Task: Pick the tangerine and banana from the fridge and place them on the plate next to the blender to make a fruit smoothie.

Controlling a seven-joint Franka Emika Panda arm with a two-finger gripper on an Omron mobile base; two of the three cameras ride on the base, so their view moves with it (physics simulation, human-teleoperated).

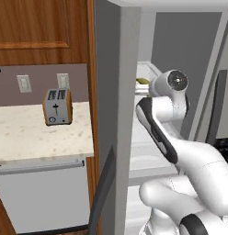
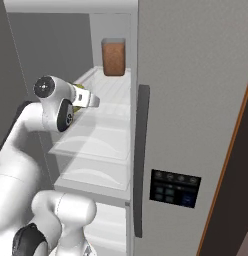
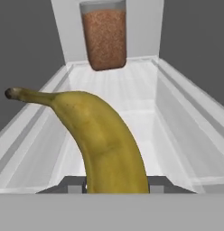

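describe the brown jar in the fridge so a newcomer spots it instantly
Start at the open tall grey fridge and its white translucent shelf. At the shelf's back stands a clear upright jar of speckled brown filling, beyond the curved yellow banana; it is the shelf's one brown thing.

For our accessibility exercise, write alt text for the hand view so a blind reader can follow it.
A yellow banana rises between the shut gripper, its dark stem tip pointing left, over a white fridge shelf. A clear container of brown grains stands at the back.

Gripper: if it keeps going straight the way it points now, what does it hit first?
Likely the brown-filled jar at the back of the fridge shelf. The gripper, shut on the banana, points roughly at it; depth is unclear.
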